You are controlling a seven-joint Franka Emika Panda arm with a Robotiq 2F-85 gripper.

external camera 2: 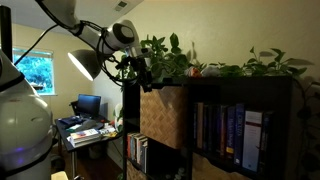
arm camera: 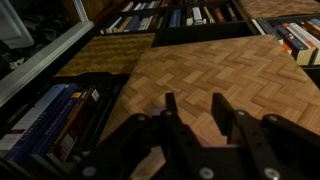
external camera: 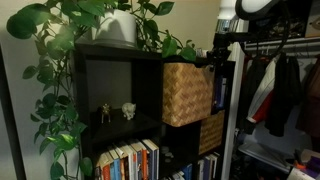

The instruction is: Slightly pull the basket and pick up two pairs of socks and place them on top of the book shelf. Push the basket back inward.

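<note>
In the tall black-brown cube book shelf (external camera: 112, 50), the light tan woven straw basket (external camera: 186, 93) sits just beneath my gripper (arm camera: 192, 102); I cannot tell whether it grips.

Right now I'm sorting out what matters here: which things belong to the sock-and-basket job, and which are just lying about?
Job: light tan basket, book shelf, hand; no socks visible.
Lying about: darker basket, plant, figurines, books, hanging clothes, desk lamp.
</note>
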